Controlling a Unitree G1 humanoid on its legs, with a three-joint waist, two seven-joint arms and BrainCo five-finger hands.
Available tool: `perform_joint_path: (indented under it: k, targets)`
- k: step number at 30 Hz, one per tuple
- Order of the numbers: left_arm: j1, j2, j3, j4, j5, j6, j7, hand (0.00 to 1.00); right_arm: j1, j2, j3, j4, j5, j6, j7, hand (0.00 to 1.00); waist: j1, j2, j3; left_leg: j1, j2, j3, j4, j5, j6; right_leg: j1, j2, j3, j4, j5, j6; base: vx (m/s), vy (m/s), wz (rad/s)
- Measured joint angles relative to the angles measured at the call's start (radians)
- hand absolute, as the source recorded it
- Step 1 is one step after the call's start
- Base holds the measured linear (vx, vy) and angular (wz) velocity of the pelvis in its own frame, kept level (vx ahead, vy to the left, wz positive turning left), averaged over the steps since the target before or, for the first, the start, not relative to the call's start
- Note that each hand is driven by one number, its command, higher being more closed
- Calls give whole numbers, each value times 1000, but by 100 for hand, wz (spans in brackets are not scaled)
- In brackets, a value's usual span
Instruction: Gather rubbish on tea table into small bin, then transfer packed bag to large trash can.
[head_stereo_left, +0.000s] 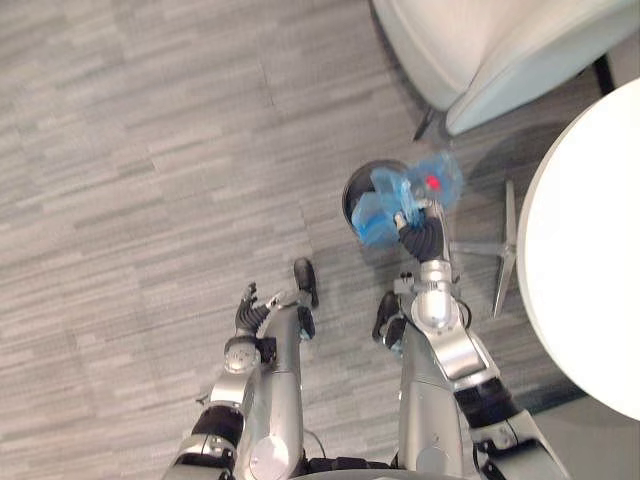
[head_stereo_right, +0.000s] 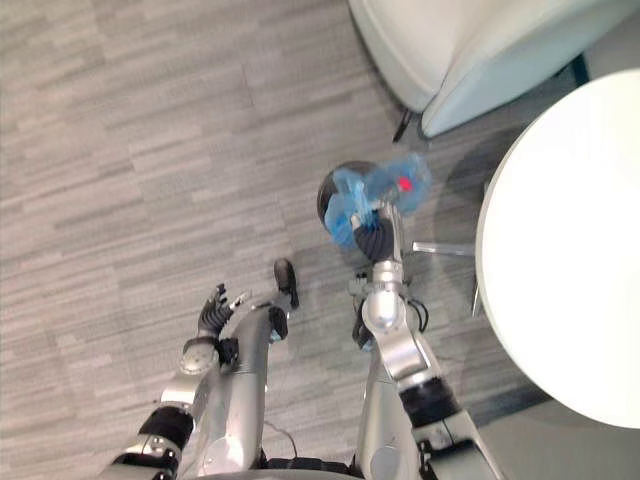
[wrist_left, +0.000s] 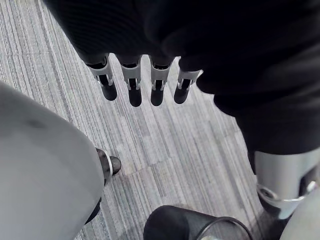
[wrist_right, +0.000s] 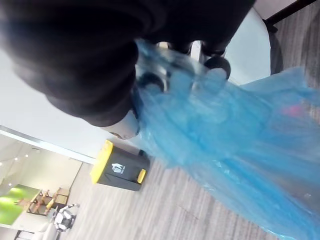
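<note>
Right hand (head_stereo_left: 418, 232): closed on the bunched top of the bag, fingers (wrist_right: 217, 65) curled into the plastic; held out ahead of the robot.
Bag (head_stereo_left: 378, 218): blue, see-through and crumpled. It hangs from the right hand and spreads around and past the fingers. A small red item (head_stereo_left: 432, 183) shows through it just beyond the hand.
Bin (head_stereo_left: 352, 195): black and round, on the floor (head_stereo_left: 150, 150) directly under the right hand and bag. Cannot tell whether the bag touches its rim.
Left hand (head_stereo_left: 247, 308): low at the robot's side, well apart from the right hand. Fingers (wrist_left: 131, 82) straight, holding nothing, with carpet below them.
Tabletop (head_stereo_left: 590, 260): white and round, to the outer side of the right hand, near it.
Chair (head_stereo_left: 500, 50): pale, beyond the right hand and past the bin.
Can (wrist_right: 119, 167): black with a yellow lid, standing on the floor far beyond the right hand.
</note>
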Motion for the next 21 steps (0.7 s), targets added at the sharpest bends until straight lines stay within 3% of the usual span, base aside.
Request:
perform_joint_path:
  k: [7,9,12,21]
  targets:
    - [119,-11,-24,53,19,5,-17,0,167,6,-4,-59,0,-39,71,100,-6,-12,-141,252,-40,14,-237,42,-51,225,12,-7,-194,33,29,179,-48,-4]
    - [142,-6,-32,71,28,5,-17,0,182,4,-7,-58,0,-45,94,100,-20,-11,-172,310,-50,6,-309,64,-57,276,24,-9,-258,54,32,174,-17,-7]
    - [158,27,-44,83,58,5,-18,0,184,-19,-30,-58,1,-61,139,100,-32,-12,-193,406,-55,4,-409,102,-42,376,47,-13,-371,91,35,207,2,-9]
    - [227,79,-21,-94,93,-11,-39,0,181,-76,-52,-78,97,-108,237,100,-52,-7,-271,564,-74,-34,-514,111,-32,576,65,-30,-569,140,50,143,12,0]
